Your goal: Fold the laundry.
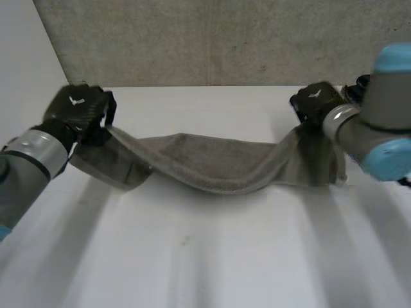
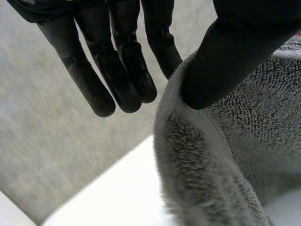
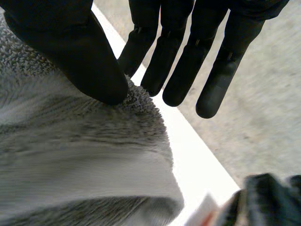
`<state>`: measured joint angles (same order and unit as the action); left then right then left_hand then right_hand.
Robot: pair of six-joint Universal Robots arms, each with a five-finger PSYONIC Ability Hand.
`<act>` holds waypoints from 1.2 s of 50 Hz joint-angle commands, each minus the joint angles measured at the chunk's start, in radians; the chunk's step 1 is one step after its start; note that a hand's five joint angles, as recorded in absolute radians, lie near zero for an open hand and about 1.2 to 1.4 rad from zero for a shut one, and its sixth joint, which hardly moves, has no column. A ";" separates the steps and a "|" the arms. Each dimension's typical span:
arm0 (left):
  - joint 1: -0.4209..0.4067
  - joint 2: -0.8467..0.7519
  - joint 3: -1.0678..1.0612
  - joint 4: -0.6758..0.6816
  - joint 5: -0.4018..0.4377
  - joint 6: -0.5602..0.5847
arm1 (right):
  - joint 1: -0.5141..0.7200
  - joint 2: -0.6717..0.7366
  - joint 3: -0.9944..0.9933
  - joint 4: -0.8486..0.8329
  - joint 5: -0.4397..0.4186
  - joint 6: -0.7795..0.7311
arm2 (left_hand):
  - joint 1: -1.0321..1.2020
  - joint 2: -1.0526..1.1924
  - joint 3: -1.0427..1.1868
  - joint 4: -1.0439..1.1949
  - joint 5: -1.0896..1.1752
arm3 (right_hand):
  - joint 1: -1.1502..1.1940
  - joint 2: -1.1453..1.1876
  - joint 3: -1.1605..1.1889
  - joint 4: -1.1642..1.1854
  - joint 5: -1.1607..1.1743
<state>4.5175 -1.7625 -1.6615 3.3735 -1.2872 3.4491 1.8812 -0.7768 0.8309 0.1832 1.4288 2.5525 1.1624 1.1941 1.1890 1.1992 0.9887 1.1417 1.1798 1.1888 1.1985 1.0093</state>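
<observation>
A grey towel (image 1: 212, 163) hangs in a sagging band between my two hands, its middle resting on the white table (image 1: 205, 256). My left hand (image 1: 80, 109) holds the towel's left end, raised off the table. In the left wrist view its thumb (image 2: 225, 61) pinches the towel's edge (image 2: 235, 155) against a finger, while the other fingers (image 2: 117, 80) stand straight beside it. My right hand (image 1: 314, 101) holds the right end up. In the right wrist view its thumb (image 3: 80, 52) presses the towel (image 3: 70, 155) against the nearest of the straight fingers (image 3: 183, 61).
A grey wall (image 1: 212, 38) runs behind the table's far edge, close behind both hands. Bare white tabletop stretches in front of the towel toward me.
</observation>
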 commanded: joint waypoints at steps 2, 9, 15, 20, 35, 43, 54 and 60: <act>-0.014 -0.153 0.084 -0.045 -0.063 0.076 | 0.039 0.261 -0.130 -0.247 0.053 -0.014 | 0.234 0.202 0.207 0.197 0.233 | -0.967 -1.005 -1.014 -1.024 -1.009; -0.017 -0.153 0.109 -0.091 -0.081 0.078 | 0.021 0.065 0.042 -0.294 0.122 0.060 | 0.234 0.202 0.207 0.197 0.233 | -0.967 -1.005 -1.014 -1.024 -1.009; -0.015 -0.123 0.103 -0.091 -0.078 0.073 | 0.001 -0.191 0.270 -0.134 0.050 0.066 | 0.234 0.202 0.207 0.197 0.233 | -0.967 -1.005 -1.014 -1.024 -1.009; -0.015 -0.120 0.103 -0.091 -0.076 0.073 | -0.022 -0.269 0.424 -0.024 -0.040 -0.023 | 0.234 0.202 0.207 0.197 0.233 | -0.480 -0.519 -0.527 -0.537 -0.522; -0.015 -0.140 0.109 -0.091 -0.075 0.077 | -0.040 -0.142 0.507 -0.120 -0.096 -0.083 | 0.220 0.188 0.193 0.183 0.219 | -0.477 -0.515 -0.524 -0.533 -0.519; -0.017 -0.176 0.120 -0.089 -0.081 0.081 | -0.020 -0.081 0.514 -0.306 -0.077 -0.129 | 0.217 0.185 0.190 0.180 0.216 | -0.492 -0.530 -0.539 -0.548 -0.534; -0.011 -0.250 0.178 -0.089 -0.081 0.085 | -0.017 0.002 0.458 -0.376 -0.077 -0.204 | 0.214 0.182 0.187 0.177 0.213 | -0.371 -0.410 -0.419 -0.428 -0.414; -0.011 -0.293 0.216 -0.089 -0.084 0.087 | -0.014 0.034 0.412 -0.404 -0.076 -0.195 | 0.214 0.182 0.187 0.177 0.213 | -0.330 -0.368 -0.377 -0.387 -0.372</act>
<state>4.5068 -2.0175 -1.4790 3.2843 -1.3689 3.5351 1.8655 -0.7704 1.2847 -0.2022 1.3522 2.3510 1.1623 1.1941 1.1890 1.1992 0.9887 0.6708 0.6872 0.6934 0.6858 0.5155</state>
